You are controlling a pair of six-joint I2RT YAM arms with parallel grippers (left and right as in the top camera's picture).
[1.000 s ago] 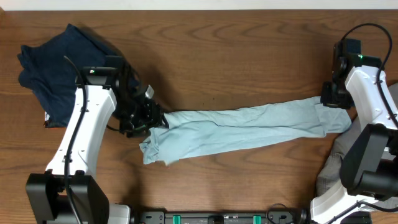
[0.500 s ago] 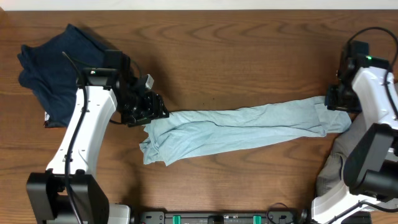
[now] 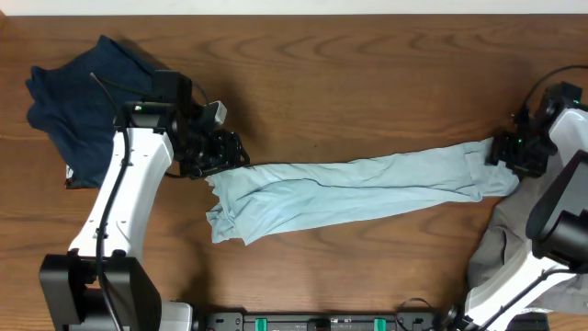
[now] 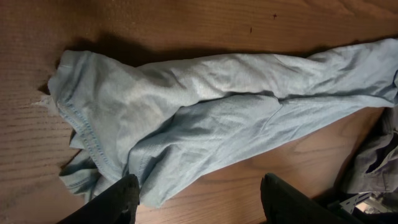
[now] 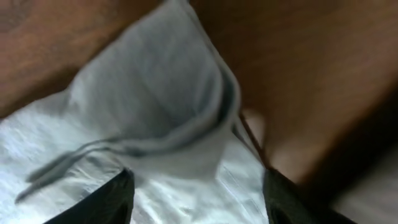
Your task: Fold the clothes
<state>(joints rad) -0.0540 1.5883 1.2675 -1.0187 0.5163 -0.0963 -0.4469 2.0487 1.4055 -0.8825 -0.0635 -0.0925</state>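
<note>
The light blue shirt (image 3: 349,188) is lying stretched out in a long strip on the brown table (image 3: 367,74), running from one gripper across to the other. Its bunched, wider end is sitting just in front of the left gripper (image 3: 225,154), and the wrist camera is showing the black fingers (image 4: 118,199) spread wide with nothing between them. The thin end is reaching the right gripper (image 3: 511,153). That picture is blurry, but those fingers (image 5: 115,196) are looking spread apart too, with the cloth lying loose in front of them. A dark blue pile (image 3: 83,101) is sitting behind the left arm. A grey cloth (image 3: 501,244) is lying beside the right arm.
</note>
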